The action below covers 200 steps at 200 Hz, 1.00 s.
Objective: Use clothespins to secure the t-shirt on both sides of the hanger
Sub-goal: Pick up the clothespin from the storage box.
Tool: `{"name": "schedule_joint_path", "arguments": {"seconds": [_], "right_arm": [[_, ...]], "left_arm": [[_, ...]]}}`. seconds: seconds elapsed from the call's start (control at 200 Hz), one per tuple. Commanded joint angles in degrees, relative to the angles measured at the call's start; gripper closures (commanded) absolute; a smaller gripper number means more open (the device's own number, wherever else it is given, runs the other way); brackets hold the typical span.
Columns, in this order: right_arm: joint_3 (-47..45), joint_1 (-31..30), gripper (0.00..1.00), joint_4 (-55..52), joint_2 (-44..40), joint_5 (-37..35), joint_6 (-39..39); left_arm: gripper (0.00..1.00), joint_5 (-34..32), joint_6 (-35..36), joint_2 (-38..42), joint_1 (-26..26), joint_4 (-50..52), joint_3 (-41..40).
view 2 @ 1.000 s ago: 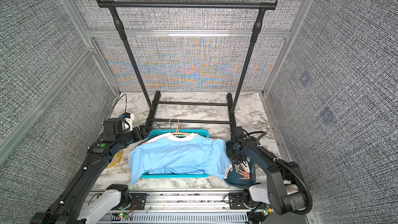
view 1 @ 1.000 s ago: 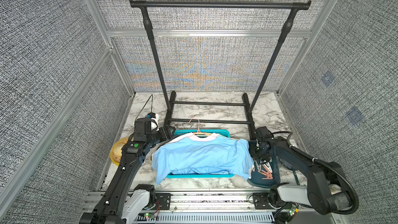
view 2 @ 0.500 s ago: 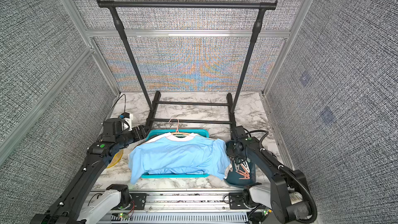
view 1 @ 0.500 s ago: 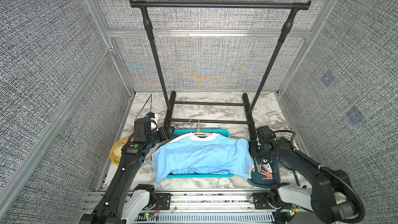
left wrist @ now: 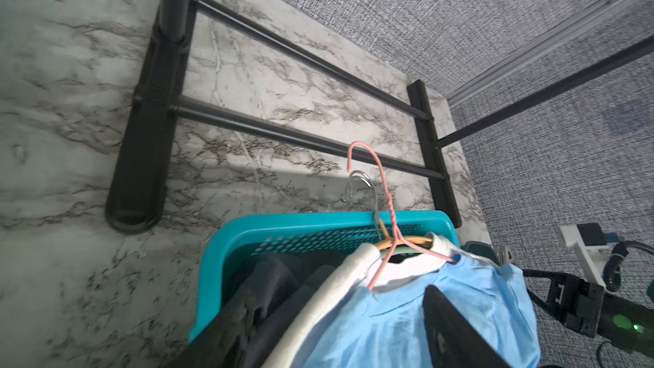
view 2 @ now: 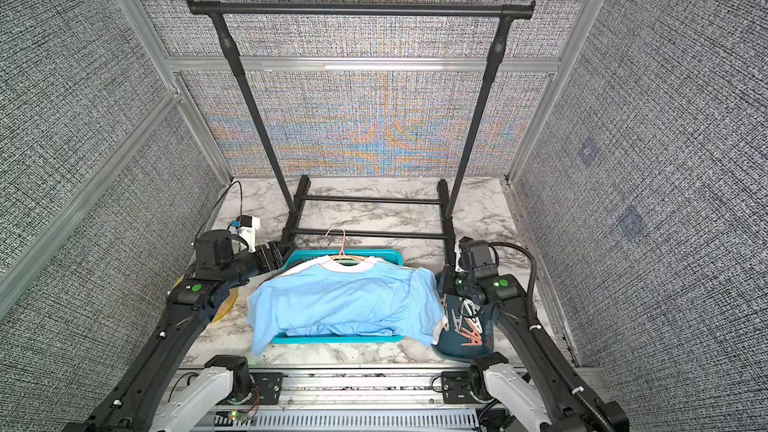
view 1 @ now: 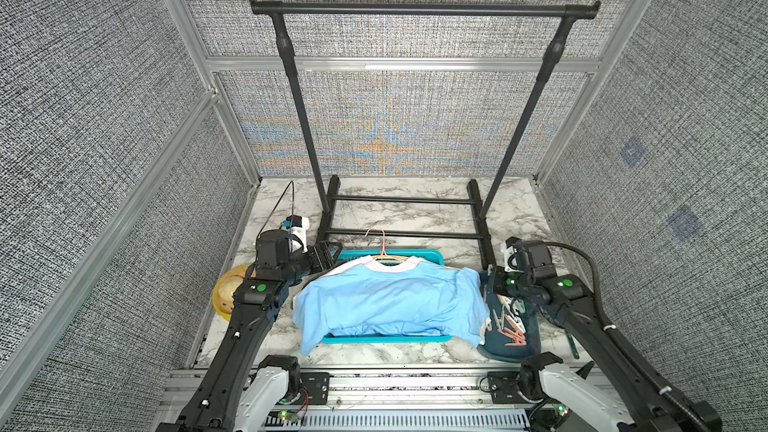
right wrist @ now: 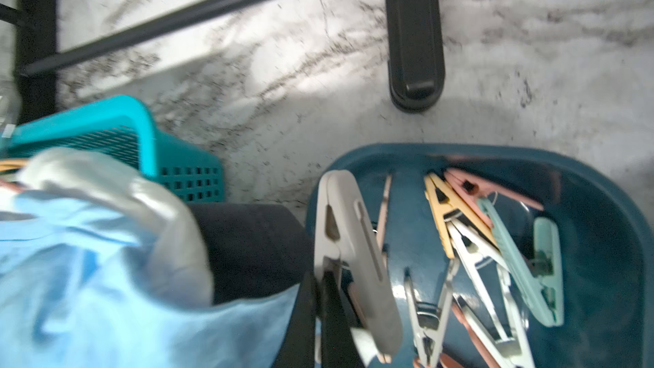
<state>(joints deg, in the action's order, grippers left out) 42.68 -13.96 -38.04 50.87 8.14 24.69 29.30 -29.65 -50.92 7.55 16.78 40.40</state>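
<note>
A light blue t-shirt point(view 1: 390, 301) on a pink wire hanger point(view 1: 382, 249) lies draped over a teal basket point(view 1: 432, 253) in both top views. My left gripper point(view 1: 328, 253) hovers open at the basket's back left corner, above the shirt's shoulder point(left wrist: 407, 313); one black finger point(left wrist: 453, 331) shows over the blue cloth. My right gripper point(right wrist: 320, 288) is shut on a grey clothespin point(right wrist: 354, 242), over the far rim of a dark blue tray point(right wrist: 601, 224). Several loose clothespins point(right wrist: 477, 249) lie in that tray point(view 1: 511, 342), right of the shirt's sleeve.
A black garment rack point(view 1: 424, 8) stands behind the basket, its base bars point(view 1: 403, 235) on the marble top. A yellow bowl point(view 1: 226, 288) sits under my left arm. White and dark garments and a clear hanger point(left wrist: 361, 185) lie in the basket under the shirt.
My right gripper has closed on the grey clothespin and lifted it up out of the tray. The left arm has barely moved.
</note>
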Motion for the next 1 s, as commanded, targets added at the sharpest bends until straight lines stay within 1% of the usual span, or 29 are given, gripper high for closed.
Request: {"name": "schedule_joint_path", "arguments": {"seconds": [0.0,0.09,0.185,0.225,0.275,0.335,0.385,0.46,0.505,0.565,0.655,0.761,0.886,0.996], "right_arm": [[2.2,-0.5,1.00,3.4,-2.1,4.4,-4.6],[5.2,-1.6,1.00,5.4,-2.4,6.5,-9.5],[7.4,-4.2,1.00,10.0,-2.4,9.2,-15.3],[7.5,-5.7,1.00,12.9,-2.5,10.8,-19.5],[7.4,-8.0,1.00,16.6,-2.9,11.7,-24.3],[6.2,-10.5,1.00,21.5,-3.6,13.5,-31.9],[4.5,-11.9,1.00,25.6,-4.0,17.3,-41.0],[4.0,-13.8,1.00,27.2,-3.8,21.7,-54.3],[4.3,-14.6,1.00,27.2,-3.3,22.8,-59.4],[5.5,-15.1,1.00,25.6,-2.3,24.6,-64.3],[6.7,-15.4,1.00,23.1,-0.9,25.3,-70.8],[7.2,-16.1,1.00,22.8,-0.1,22.8,-73.7],[8.0,-17.3,1.00,22.2,1.2,19.8,-77.1],[10.2,-18.7,1.00,20.2,3.4,17.5,-79.7]], "left_arm": [[0.27,4.0,0.7,0.5,0.2,-5.5,1.1],[0.28,6.0,1.5,0.8,0.6,-5.5,2.6],[0.30,6.4,3.4,1.2,1.9,-5.6,3.9],[0.31,6.8,4.2,1.2,2.7,-6.0,4.5],[0.32,9.7,5.5,1.1,3.6,-8.5,4.9],[0.33,12.4,6.2,0.8,5.2,-12.6,5.1],[0.35,14.2,7.5,0.1,6.9,-15.2,5.8],[0.35,15.5,11.4,-1.6,10.5,-16.1,7.7],[0.35,16.9,14.2,-2.9,12.7,-16.1,8.8],[0.35,19.7,17.6,-5.0,15.7,-16.8,10.4],[0.35,22.5,22.6,-7.6,20.3,-18.3,12.4],[0.35,23.4,25.4,-9.6,23.3,-23.5,10.3],[0.45,23.7,24.4,-10.9,25.0,-32.3,5.2],[0.46,24.5,23.2,-10.3,25.2,-38.3,1.5]]}}
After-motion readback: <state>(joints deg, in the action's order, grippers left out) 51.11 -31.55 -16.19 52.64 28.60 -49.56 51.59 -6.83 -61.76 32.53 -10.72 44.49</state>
